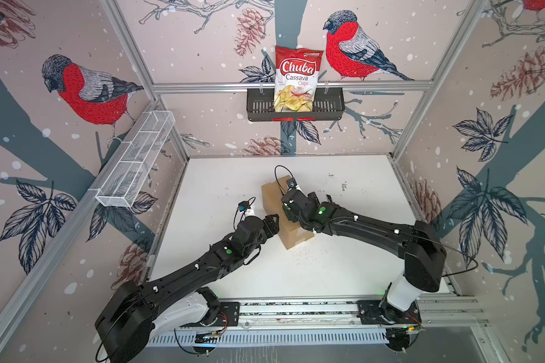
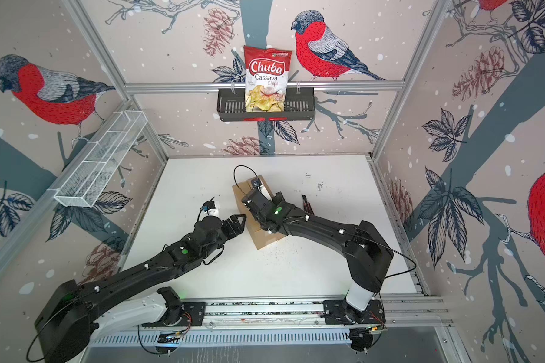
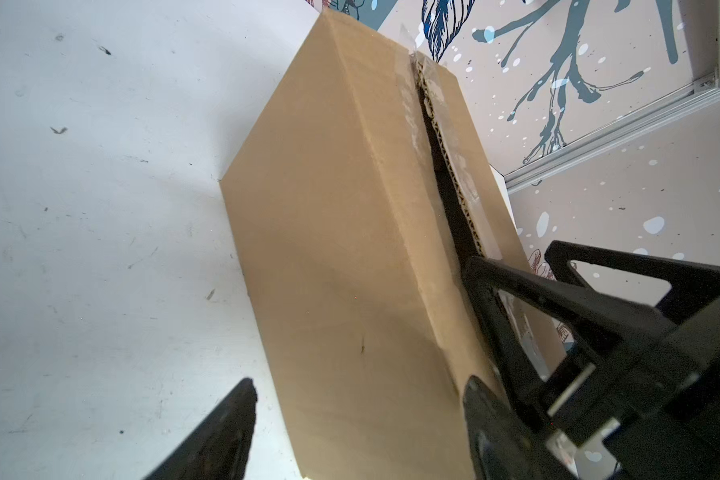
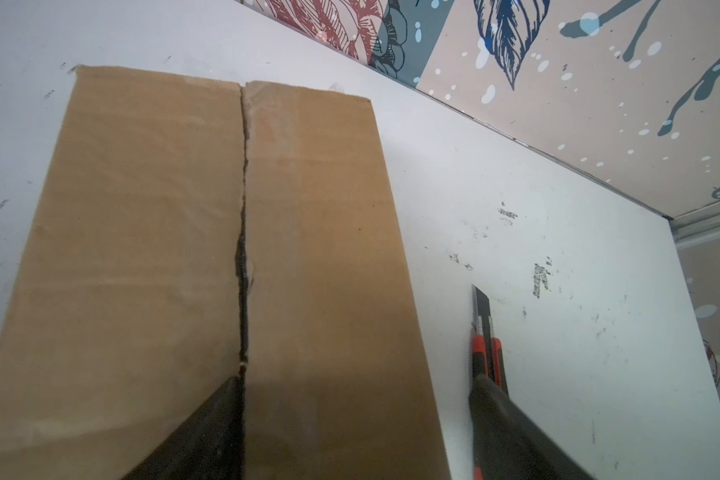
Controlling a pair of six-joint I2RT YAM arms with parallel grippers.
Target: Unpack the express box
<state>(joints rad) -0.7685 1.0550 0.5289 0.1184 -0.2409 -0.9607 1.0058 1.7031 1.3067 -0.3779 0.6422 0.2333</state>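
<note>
step: opening | express box (image 1: 272, 195) mid-desk (image 1: 343, 267), seam (image 4: 244, 208) slit, flaps (image 4: 316, 232) not yet lifted | right tool (image 4: 354, 378) wide open, empty, over seam; utility knife (image 4: 485, 332) lies beside box | left tool (image 3: 358, 382) open, straddling box edge, ungripped | next: probably pry flaps apart

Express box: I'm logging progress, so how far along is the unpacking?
Done: the centre seam of the express box looks slit open, and the knife lies beside it. In hand: the open right gripper has one of its fingers at the seam. To do: both flaps lie shut; nothing visibly taken out.
</note>
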